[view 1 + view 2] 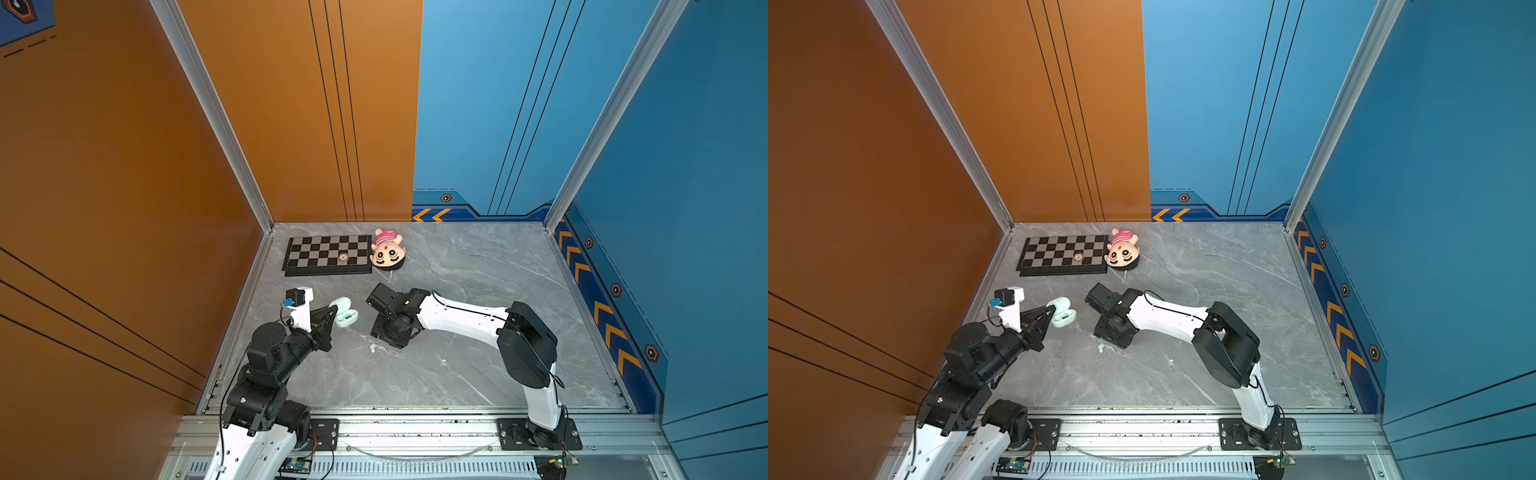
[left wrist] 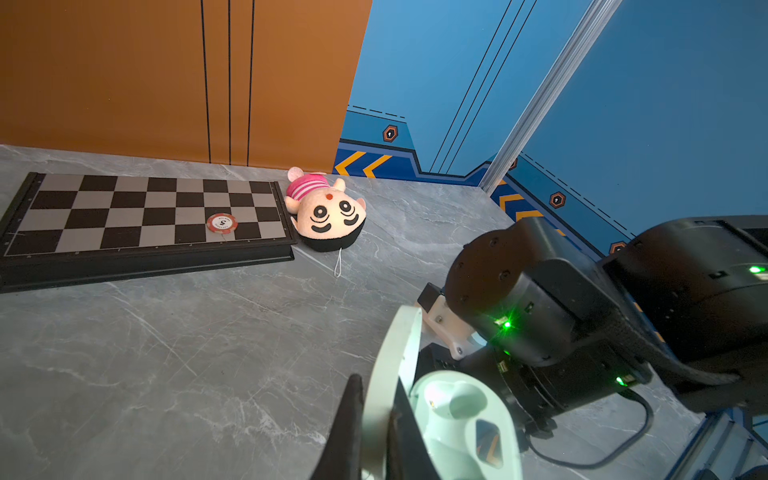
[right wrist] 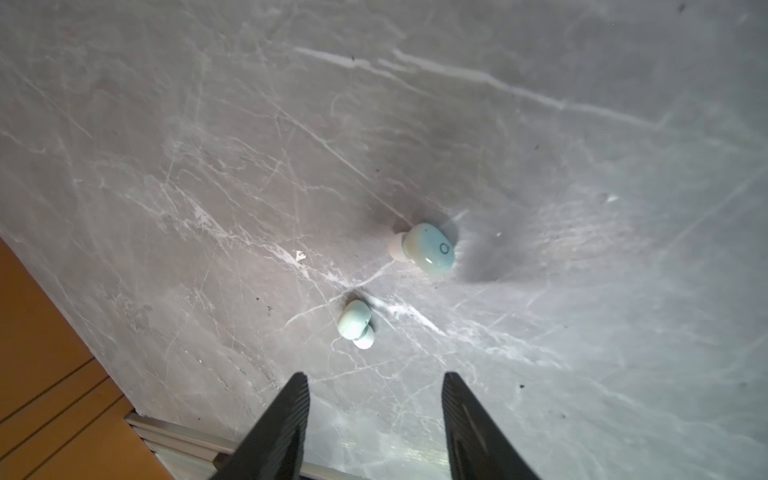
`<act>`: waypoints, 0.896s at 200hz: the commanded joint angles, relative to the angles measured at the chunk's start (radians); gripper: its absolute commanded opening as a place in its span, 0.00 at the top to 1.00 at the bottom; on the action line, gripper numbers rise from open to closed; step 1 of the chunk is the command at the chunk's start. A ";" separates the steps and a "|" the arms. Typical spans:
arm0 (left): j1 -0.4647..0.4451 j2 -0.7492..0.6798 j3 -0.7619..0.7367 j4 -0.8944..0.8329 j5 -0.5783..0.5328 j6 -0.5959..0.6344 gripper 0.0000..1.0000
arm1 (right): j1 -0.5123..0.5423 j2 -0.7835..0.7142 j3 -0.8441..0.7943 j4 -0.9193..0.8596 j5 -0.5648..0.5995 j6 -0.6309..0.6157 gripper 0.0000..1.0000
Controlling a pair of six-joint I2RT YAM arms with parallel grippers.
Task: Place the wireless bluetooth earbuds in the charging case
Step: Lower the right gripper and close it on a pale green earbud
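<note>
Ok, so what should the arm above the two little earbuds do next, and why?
Probably lower the right gripper around the nearer earbud and pinch it. Its jaws are open and empty above the table. That one and the farther earbud lie loose there, and the left gripper holds the charging case open by its lid.

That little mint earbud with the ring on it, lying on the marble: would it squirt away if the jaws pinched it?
Quite possibly. The earbud has a glossy, rounded shell, so it looks slippery and could pop out sideways. Its bean shape would probably roll or skid on the smooth table. Being tiny plastic, it is likely very light.
</note>
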 commanded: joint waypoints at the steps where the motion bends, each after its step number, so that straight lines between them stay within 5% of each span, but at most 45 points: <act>1: 0.010 -0.027 -0.008 -0.017 -0.025 -0.007 1.00 | 0.007 0.039 0.030 -0.001 0.043 0.204 0.50; 83: 0.011 -0.093 -0.038 -0.045 -0.053 0.013 1.00 | 0.035 0.163 0.108 0.015 0.026 0.371 0.60; 179: 0.013 -0.114 -0.035 -0.059 -0.064 0.037 1.00 | 0.052 0.206 0.110 0.005 0.035 0.423 0.74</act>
